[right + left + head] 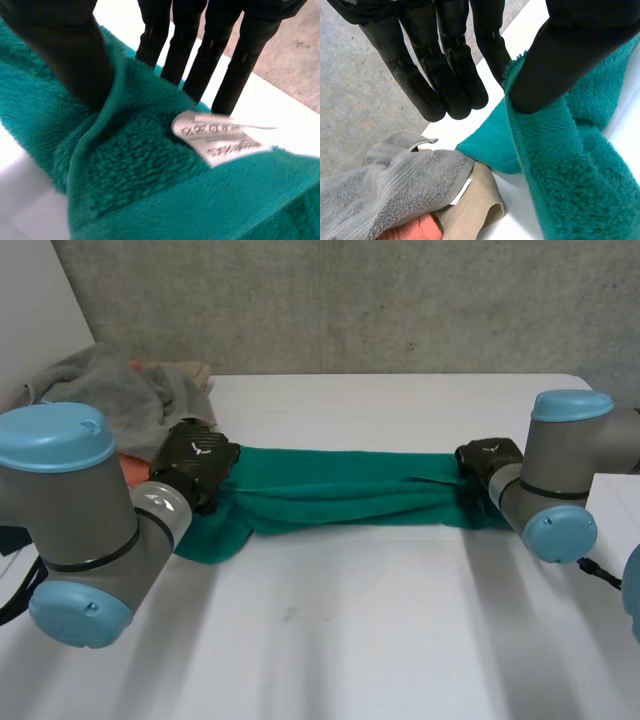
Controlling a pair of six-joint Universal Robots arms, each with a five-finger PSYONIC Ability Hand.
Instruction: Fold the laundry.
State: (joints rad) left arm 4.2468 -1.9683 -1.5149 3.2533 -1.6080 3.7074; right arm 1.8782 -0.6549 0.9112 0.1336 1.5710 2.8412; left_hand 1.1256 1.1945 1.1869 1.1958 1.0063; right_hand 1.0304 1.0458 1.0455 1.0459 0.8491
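The towel [340,490] lies stretched along the bench [380,630] between both hands. The left hand [198,458] pinches one end between thumb and fingers; the right hand [487,458] pinches the opposite end likewise.

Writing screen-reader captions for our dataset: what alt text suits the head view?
A green towel is stretched across the white table, the left hand holding one end and the right hand the other. Other laundry is heaped by the left arm.

Teal towel [340,495] — grey towel [110,390], white table [350,640].
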